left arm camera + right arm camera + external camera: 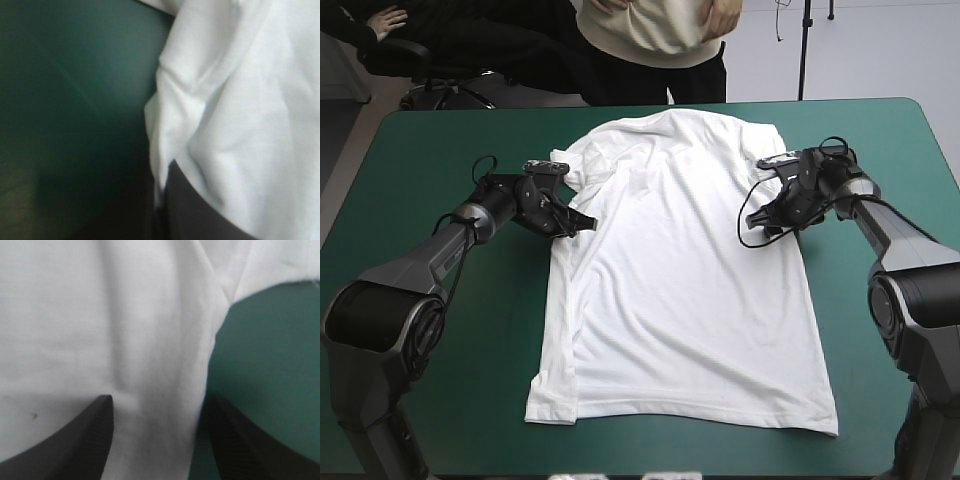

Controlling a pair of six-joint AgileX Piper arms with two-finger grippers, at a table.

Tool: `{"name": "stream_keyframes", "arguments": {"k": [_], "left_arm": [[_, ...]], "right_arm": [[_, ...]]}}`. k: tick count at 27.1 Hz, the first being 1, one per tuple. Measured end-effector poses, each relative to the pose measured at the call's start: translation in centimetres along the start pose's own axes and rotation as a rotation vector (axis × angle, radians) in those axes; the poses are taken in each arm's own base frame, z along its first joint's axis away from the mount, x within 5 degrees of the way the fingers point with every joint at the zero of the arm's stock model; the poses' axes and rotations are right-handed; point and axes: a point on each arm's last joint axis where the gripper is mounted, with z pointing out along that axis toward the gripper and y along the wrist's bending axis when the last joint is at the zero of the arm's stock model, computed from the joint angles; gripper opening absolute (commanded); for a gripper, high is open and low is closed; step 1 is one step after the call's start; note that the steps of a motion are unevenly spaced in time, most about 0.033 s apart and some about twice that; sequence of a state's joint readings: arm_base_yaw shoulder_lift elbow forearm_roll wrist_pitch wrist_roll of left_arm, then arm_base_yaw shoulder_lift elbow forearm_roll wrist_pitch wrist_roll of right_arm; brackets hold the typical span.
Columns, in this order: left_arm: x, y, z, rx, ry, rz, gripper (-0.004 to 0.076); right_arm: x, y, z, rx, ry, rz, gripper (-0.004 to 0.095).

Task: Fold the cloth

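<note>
T-shirt [680, 270] lies spread flat on the table [440, 140] in the high view, roughly at the middle. Its long axis runs from the far edge to the near edge, with the collar toward the far edge and the hem toward the near one. The hem end slants a little toward the right arm's side. The left gripper [582, 222] sits low at the shirt's left side edge, just below the sleeve. The right gripper [757, 225] sits at the opposite side edge, at about the same height along the shirt. Both arms reach in across the bare teal-green cover [880, 140]. In the left wrist view the white cloth [250, 100] fills the side ahead, its rumpled edge running beside the cover [75, 100]. A dark part of the left gripper shows half under that edge; it is closed. In the right wrist view the right gripper [160, 400] stands wide apart, gripping nothing. Its black fingers [75, 445] straddle the shirt's side edge [150, 340], one over cloth and one over cover.
</note>
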State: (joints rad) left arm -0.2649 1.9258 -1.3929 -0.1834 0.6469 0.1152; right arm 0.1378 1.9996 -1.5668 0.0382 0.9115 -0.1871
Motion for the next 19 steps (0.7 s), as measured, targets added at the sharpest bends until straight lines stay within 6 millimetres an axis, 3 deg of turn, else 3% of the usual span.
{"name": "stream_keyframes", "arguments": {"k": [1,3,14,17,19], "left_arm": [[0.0,0.0,0.0,0.0,0.0,0.0,-0.0017],[0.0,0.0,0.0,0.0,-0.002,0.0,-0.0017],[-0.5,0.0,-0.4,-0.005,-0.021,0.009,-0.0017],[-1.3,0.0,-1.9,-0.028,-0.06,0.048,-0.0017],[-2.2,-0.1,-3.5,-0.048,-0.098,0.078,-0.0017]], "right_arm": [[0.0,-0.1,0.0,-0.002,0.001,0.005,0.0229],[0.1,-0.6,0.1,-0.003,0.008,0.007,-0.001],[0.0,-0.2,-0.5,-0.041,-0.013,-0.037,-0.0017],[-0.2,-0.2,-2.4,-0.031,-0.065,-0.041,-0.0017],[-0.3,-0.1,-4.8,-0.024,-0.131,-0.039,-0.0017]]}}
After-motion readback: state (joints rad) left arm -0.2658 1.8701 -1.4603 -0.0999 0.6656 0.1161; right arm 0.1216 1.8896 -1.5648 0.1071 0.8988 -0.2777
